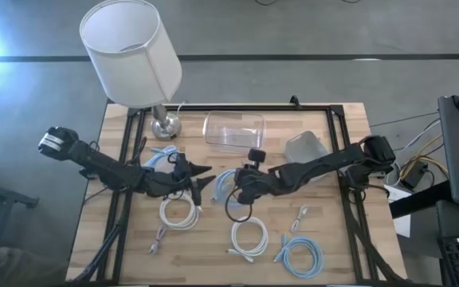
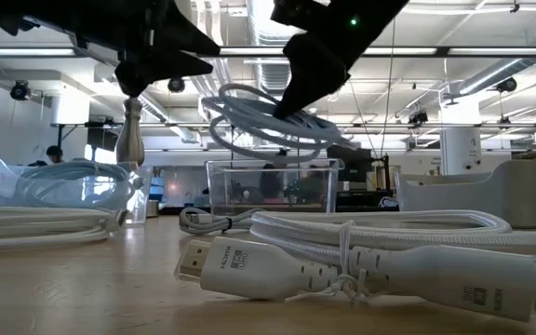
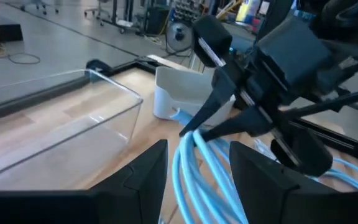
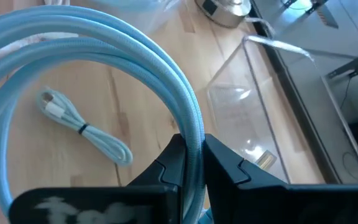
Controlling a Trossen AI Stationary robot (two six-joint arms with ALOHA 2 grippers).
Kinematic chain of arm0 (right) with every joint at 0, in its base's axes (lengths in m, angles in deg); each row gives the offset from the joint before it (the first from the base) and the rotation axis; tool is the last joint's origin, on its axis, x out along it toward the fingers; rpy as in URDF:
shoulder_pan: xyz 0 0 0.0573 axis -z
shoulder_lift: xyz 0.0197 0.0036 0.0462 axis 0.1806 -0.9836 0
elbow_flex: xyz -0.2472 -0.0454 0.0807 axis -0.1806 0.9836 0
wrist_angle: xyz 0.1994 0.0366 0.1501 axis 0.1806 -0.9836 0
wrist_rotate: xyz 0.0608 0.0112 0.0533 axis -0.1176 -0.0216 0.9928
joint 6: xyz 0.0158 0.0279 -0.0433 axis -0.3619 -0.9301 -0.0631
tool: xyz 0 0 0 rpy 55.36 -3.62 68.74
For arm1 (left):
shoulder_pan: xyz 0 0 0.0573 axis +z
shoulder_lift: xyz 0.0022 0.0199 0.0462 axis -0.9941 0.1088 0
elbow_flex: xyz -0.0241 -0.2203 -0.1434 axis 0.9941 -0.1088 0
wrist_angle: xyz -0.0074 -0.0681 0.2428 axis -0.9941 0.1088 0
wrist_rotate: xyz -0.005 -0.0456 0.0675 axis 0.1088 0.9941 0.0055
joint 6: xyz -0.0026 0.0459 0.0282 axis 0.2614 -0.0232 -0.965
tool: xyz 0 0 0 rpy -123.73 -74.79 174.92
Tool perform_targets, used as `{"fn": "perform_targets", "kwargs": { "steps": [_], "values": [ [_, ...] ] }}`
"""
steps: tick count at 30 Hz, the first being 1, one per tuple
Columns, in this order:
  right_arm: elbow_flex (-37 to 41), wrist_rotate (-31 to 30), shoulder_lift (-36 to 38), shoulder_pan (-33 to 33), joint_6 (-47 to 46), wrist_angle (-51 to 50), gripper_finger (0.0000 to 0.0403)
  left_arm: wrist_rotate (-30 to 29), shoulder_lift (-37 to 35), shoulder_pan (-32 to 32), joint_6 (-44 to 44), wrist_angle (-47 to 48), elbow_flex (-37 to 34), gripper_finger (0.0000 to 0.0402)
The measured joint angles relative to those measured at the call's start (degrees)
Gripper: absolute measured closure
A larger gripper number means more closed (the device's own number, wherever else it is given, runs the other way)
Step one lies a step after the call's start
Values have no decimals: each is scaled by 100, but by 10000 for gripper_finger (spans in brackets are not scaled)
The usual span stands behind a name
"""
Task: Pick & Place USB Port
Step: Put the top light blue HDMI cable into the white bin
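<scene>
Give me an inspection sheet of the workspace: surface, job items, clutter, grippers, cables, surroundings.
Surface: wooden table, black frame rails on it.
Job's things: light-blue cable coil lifted off the table; clear bin empty at the back.
Clutter: lamp, grey container.
Grippers: right gripper jaws shut on the light-blue cable coil; left gripper open beside the coil, not gripping.
Cables: white coils, blue coil, small bundles on the table; white HDMI cable nearest the low camera.
Surroundings: open workshop; a person far off.

White cable plug (image 2: pixel 240 265), small print, possibly "HDMI", otherwise unreadable
</scene>
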Motion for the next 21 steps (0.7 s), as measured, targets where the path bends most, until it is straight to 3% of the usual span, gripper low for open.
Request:
{"fn": "perform_targets", "kwargs": {
  "steps": [13,21],
  "values": [
    [-732,0,-829,3,454,15,369,358,786,56,5,-226,59,225],
    [-931,37,-963,-11,613,-76,369,182,1013,67,6,446,67,225]
  ]
}}
